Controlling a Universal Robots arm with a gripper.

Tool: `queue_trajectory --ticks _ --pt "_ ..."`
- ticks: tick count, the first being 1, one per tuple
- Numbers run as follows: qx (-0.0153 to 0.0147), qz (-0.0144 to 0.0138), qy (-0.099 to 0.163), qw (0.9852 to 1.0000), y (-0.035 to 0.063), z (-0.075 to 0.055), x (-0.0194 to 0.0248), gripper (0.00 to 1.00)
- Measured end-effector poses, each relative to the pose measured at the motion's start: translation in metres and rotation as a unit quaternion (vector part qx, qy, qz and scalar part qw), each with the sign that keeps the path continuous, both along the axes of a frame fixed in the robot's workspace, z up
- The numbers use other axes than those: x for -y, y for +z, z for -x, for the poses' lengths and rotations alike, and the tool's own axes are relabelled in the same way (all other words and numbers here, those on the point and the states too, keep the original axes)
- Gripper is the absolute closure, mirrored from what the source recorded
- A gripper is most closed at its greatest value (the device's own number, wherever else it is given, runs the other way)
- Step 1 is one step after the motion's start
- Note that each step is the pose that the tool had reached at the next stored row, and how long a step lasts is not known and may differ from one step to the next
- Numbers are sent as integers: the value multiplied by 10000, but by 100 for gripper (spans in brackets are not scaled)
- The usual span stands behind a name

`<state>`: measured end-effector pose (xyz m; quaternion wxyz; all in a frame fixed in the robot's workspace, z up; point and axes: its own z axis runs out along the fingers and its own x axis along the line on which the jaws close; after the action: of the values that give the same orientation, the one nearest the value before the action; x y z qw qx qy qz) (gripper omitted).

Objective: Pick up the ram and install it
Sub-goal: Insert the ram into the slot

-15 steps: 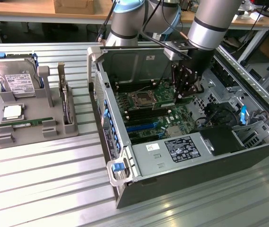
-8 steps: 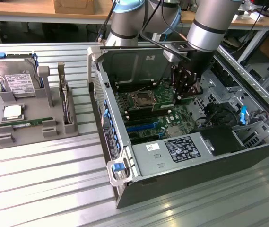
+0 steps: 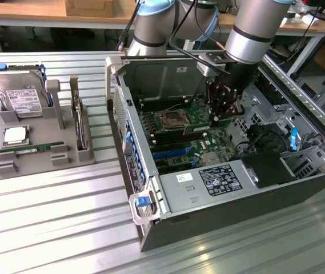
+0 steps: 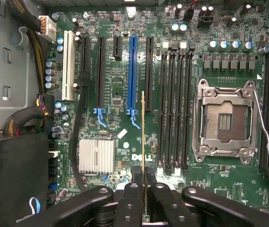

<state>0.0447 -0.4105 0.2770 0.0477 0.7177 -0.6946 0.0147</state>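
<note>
The claw [image 4: 143, 182] is clamped on the ram [image 4: 143, 137], gripping the stick edge-on between its two black fingers [image 4: 130, 198]. It hangs over the motherboard [image 4: 120, 94] inside the open computer case [image 3: 151, 228], beside the bank of black memory slots [image 4: 174, 109] next to the bare processor socket [image 4: 226, 123]. Whether the ram touches the board, I can't tell. Over at the worktop's [image 3: 53, 228] far corner, the grey holder tray [image 3: 8, 165] carries a second ram stick [image 3: 28, 149], the hard drive [image 3: 16, 91] and the silver processor chip [image 3: 15, 135].
</note>
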Motion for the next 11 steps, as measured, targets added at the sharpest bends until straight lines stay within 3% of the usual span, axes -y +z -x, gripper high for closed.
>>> queue_trajectory --ticks 11 --pt "0 0 0 10000 -44 0 0 87"
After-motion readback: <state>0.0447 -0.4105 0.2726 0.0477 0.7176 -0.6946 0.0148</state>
